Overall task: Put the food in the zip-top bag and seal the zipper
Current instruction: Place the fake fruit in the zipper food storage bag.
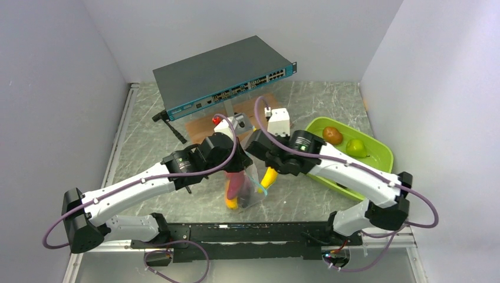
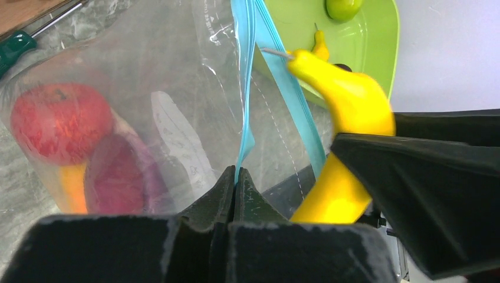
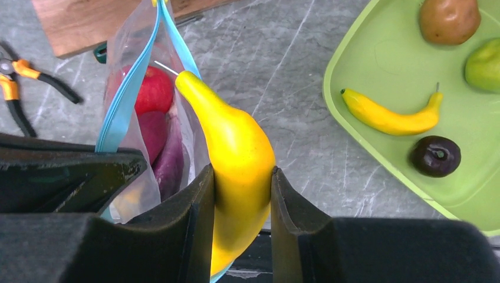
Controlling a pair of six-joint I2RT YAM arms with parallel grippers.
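Observation:
The clear zip-top bag [image 1: 246, 184] hangs upright at the table's near middle. My left gripper [image 2: 234, 177] is shut on its teal-blue zipper [image 2: 250, 59], holding the mouth up. Inside the bag are a red apple [image 2: 59, 118], a purple eggplant [image 2: 118, 177] and an orange piece [image 2: 73, 186]. My right gripper [image 3: 242, 177] is shut on a fat yellow banana [image 3: 236, 141], with the banana's tip at the open mouth of the bag, beside the zipper [image 3: 127, 100]. In the top view the banana [image 1: 269, 175] sits just right of the bag.
The lime-green tray [image 3: 377, 65] at the right holds a brown round fruit [image 3: 449, 20], a green pear [image 3: 486, 65], a small yellow banana [image 3: 392, 118] and a dark purple round piece [image 3: 435, 156]. A network switch [image 1: 224, 76] and a wooden board [image 1: 203, 125] lie behind, and pliers [image 3: 17, 82] lie left of the bag.

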